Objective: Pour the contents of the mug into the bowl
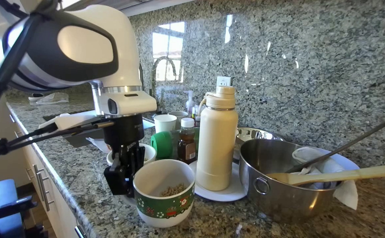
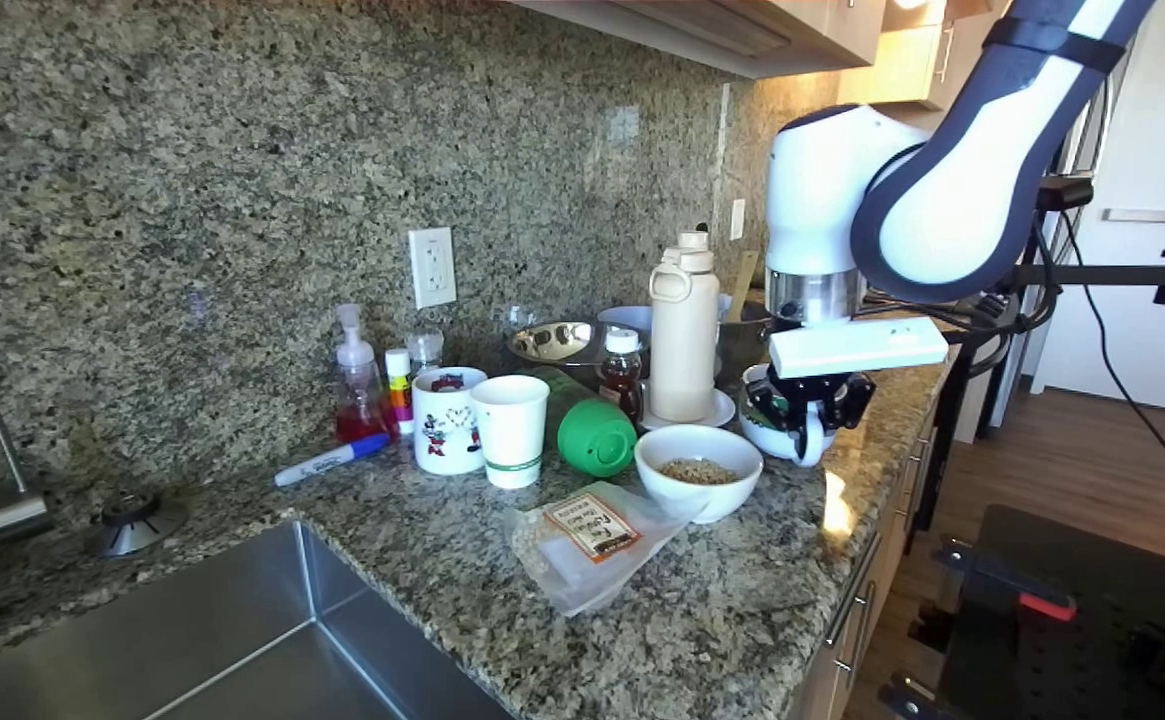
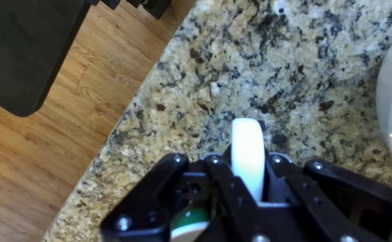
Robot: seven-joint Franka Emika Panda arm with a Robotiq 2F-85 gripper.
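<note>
The mug (image 1: 161, 206) is white with a green patterned band and stands upright, with small tan grains inside. I cannot tell whether it touches the counter. My gripper (image 1: 124, 185) points down beside it, shut on its white loop handle. In the wrist view the handle (image 3: 248, 144) stands between the two fingers (image 3: 248, 158), and a bit of the green band shows behind the linkage. The white bowl (image 2: 694, 498) sits on the counter beside the mug and holds tan grains. It is partly hidden behind my gripper (image 1: 151, 153) and cut by the wrist view's right edge (image 3: 389, 111).
A tall cream bottle (image 1: 217, 148) on a white plate (image 1: 212, 195) and a steel pot (image 1: 278, 205) with utensils stand near the mug. A plastic packet (image 2: 592, 545), green tumbler (image 2: 597, 438), paper cup (image 2: 510, 430) and sink (image 2: 242, 640) lie beyond the bowl. The counter edge (image 3: 128, 107) runs close by.
</note>
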